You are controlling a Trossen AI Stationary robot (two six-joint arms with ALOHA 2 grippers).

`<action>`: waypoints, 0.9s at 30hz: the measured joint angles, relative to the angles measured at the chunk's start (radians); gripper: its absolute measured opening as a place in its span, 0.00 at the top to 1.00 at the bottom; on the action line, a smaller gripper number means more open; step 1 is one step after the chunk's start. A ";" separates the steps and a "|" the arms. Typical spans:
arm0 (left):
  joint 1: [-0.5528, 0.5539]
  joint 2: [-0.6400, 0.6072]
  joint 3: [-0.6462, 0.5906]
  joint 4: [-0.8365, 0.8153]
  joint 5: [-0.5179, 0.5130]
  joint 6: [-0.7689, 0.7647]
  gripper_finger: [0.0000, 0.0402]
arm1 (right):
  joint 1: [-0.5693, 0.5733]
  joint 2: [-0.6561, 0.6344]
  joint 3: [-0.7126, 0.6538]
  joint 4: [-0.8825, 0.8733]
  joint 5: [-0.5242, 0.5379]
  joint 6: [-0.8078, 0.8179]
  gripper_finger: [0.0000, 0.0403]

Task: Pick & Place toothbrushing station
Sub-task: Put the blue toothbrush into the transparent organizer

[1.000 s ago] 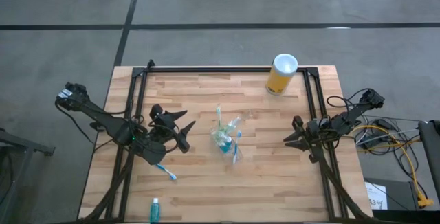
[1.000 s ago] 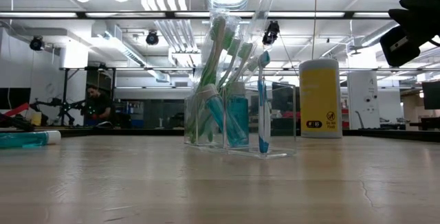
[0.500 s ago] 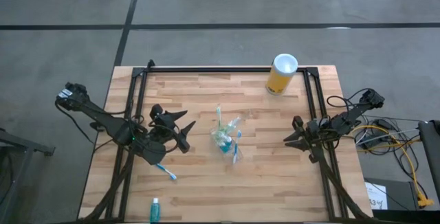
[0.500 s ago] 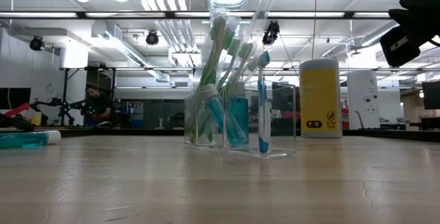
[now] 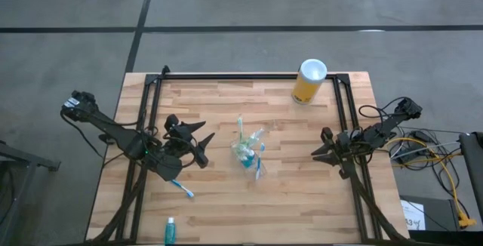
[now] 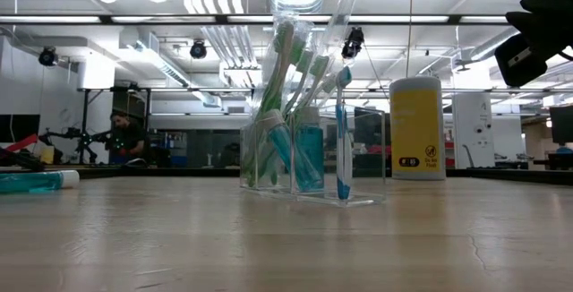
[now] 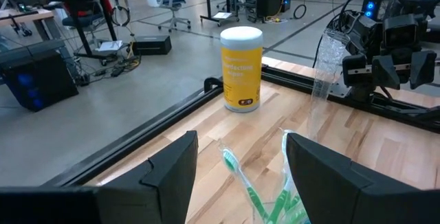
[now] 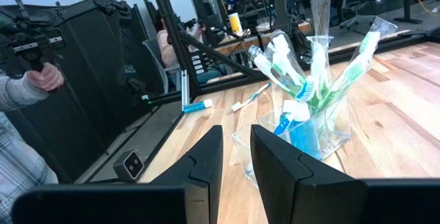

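Two items unplaced: toothbrush (image 5: 183,190) and tube (image 5: 170,230), near-left. Clear cup (image 5: 247,154) mid-table, stocked for access. Left gripper (image 5: 202,147) gaping, empty; right gripper (image 5: 318,151) narrowly parted, empty.

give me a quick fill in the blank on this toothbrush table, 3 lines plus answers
1. The clear cup stands near the table's ____.
2. The yellow cylinder has a ____ top.
3. A loose toothbrush lies on the wood beside the ____ tool.

Missing words: middle; white; left
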 joint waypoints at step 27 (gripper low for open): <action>-0.001 0.001 0.000 0.001 0.045 -0.025 0.43 | 0.000 0.000 0.000 0.000 0.000 0.000 0.81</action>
